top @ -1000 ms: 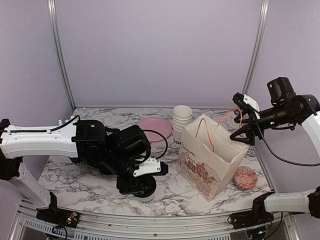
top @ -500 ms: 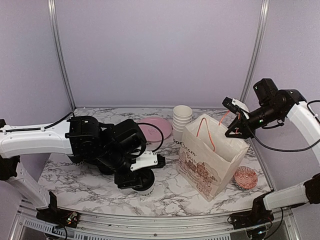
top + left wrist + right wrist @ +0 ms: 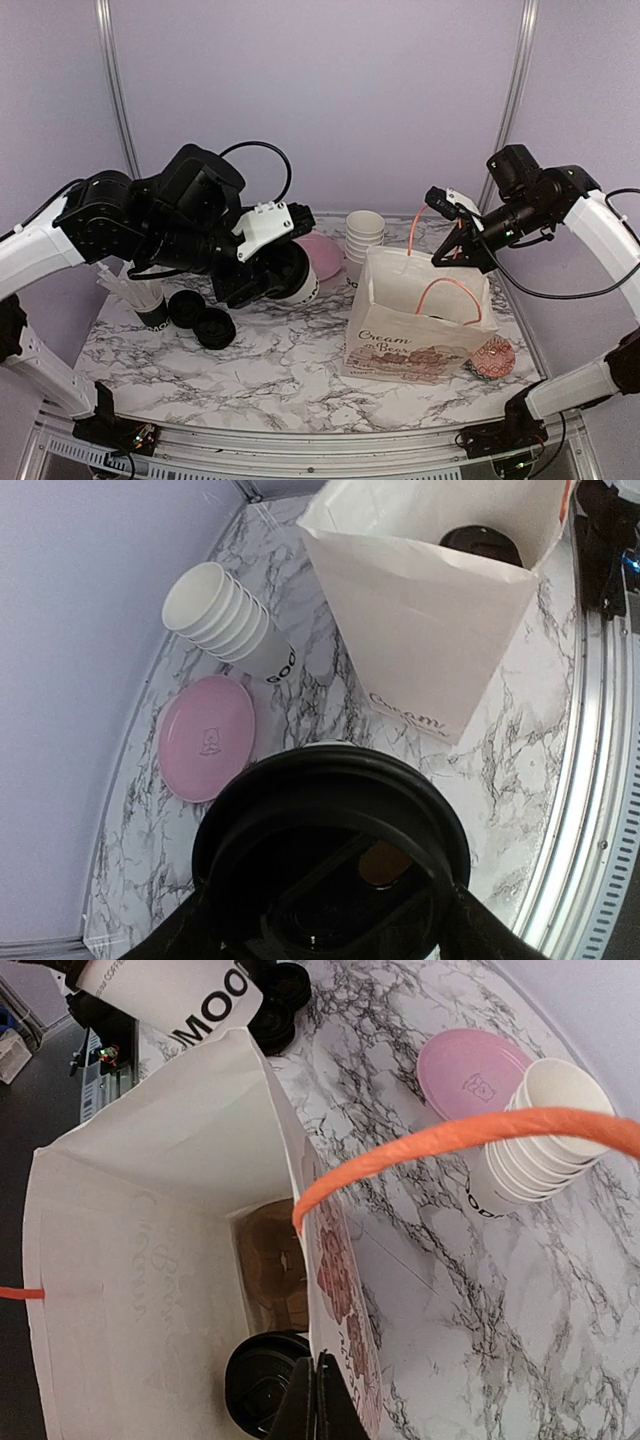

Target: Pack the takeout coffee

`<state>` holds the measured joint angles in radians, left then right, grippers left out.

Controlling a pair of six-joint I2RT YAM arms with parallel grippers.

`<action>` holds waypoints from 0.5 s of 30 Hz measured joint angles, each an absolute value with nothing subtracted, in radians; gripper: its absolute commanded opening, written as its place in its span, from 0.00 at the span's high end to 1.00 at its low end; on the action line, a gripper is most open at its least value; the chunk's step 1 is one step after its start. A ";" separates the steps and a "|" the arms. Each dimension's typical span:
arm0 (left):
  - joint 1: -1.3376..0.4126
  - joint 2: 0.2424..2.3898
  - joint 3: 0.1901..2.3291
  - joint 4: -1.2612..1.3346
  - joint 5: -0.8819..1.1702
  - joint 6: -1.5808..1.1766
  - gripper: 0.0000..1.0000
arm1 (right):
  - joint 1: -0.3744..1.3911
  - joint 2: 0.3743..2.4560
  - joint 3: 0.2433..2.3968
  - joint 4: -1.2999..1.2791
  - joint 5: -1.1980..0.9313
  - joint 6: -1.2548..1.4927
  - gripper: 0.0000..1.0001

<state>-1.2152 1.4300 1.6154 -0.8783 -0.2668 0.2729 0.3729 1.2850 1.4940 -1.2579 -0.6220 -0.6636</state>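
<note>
Two arms share the work. From above, the left gripper point(image 3: 272, 272) clamps a lidded cup point(image 3: 303, 288) in the air, tilted, left of the bag point(image 3: 410, 335); the right gripper point(image 3: 447, 245) is closed on the bag's rim. The left wrist view shows a second cup point(image 3: 482, 542) inside the bag. The right wrist view shows a wide-open mouth, but the tilted cup may catch the rim, or knock the second cup and spill.

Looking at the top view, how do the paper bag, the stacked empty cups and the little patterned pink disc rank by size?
1. paper bag
2. stacked cups
3. pink disc, only slightly smaller-looking than the cups
</note>
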 measured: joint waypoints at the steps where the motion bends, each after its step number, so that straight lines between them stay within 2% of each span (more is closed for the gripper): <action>1: -1.215 1.425 1.641 -0.878 -0.272 0.273 0.40 | 0.379 1.285 1.495 -1.258 -0.630 -0.668 1.00; 9: -1.243 1.379 1.750 -0.805 -0.194 0.276 0.40 | 0.403 1.273 1.493 -1.256 -0.689 -0.686 1.00; 15: -1.271 1.446 1.827 -0.766 -0.112 0.303 0.40 | 0.406 1.272 1.482 -1.236 -0.699 -0.682 1.00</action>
